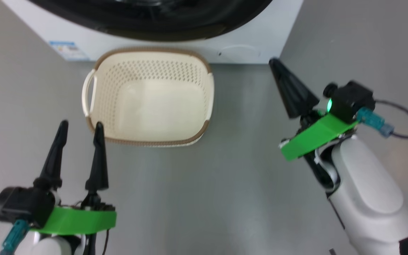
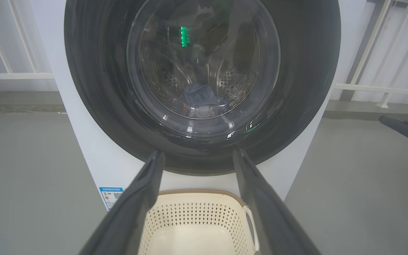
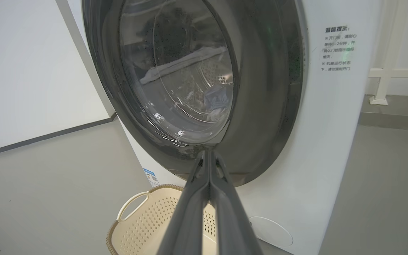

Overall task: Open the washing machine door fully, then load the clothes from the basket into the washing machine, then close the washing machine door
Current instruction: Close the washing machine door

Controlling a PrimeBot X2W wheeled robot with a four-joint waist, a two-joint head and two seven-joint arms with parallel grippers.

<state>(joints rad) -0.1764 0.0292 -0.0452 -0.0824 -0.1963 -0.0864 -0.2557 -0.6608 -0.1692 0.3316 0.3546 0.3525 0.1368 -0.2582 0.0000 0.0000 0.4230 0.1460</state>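
The washing machine stands ahead with its glossy black washing machine door lying flat against the front. Through the glass, light blue clothes lie in the steel drum; the right wrist view shows these clothes too. The cream basket sits on the floor before the machine with nothing in it. My left gripper is open beside the basket's near left corner, fingers pointing at the door. My right gripper is shut on nothing, right of the basket, its tip near the door's lower rim.
Grey floor surrounds the machine. A blue label sticker sits low on the left of the front and a round white hatch low on the right. White railings stand behind, and a white wall lies to one side.
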